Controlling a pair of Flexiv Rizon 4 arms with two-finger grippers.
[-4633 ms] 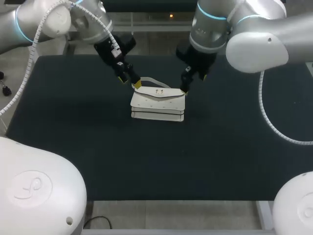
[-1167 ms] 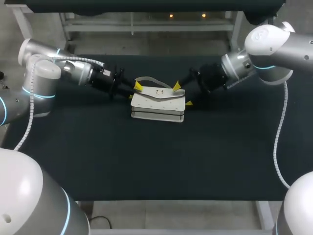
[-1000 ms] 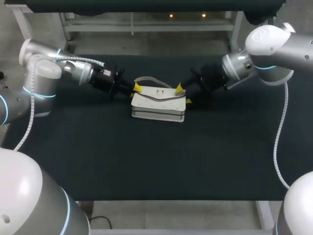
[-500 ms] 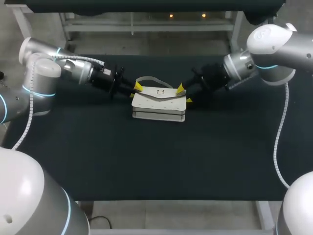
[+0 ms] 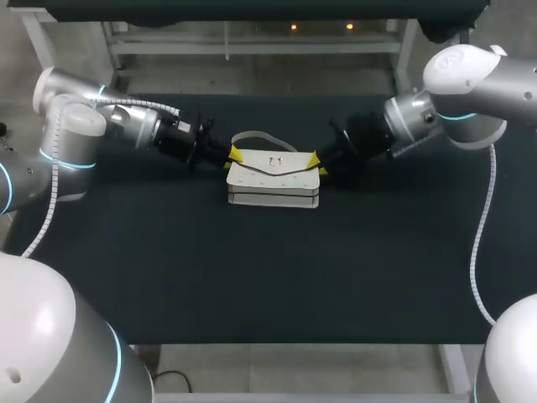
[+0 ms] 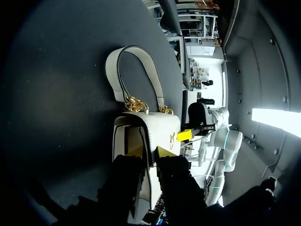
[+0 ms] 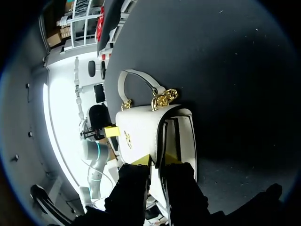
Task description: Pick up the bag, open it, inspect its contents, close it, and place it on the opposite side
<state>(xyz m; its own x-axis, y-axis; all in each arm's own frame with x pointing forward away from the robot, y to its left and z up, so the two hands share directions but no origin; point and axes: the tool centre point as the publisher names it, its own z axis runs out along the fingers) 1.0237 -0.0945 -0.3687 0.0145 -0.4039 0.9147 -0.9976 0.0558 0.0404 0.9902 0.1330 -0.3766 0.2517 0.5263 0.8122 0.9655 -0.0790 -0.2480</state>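
A small white bag with a pointed flap and gold clasp lies in the middle of the black table, its white handle lying flat behind it. My left gripper is at the flap's left end and my right gripper at its right end. In the left wrist view the gripper is shut on the side edge of the flap, just below the gold chain. The right gripper likewise pinches the flap from the other end. The flap is closed, so the contents are hidden.
The black table top spreads wide around the bag, with open surface in front and to both sides. Both arms lie low over the table, coming in from the left and right edges. The table's far edge is a short way behind the handle.
My right gripper has narrowed from wide open onto the flap's right end. The left gripper loosened briefly and closed again on the left end. The bag shifted slightly to the right.
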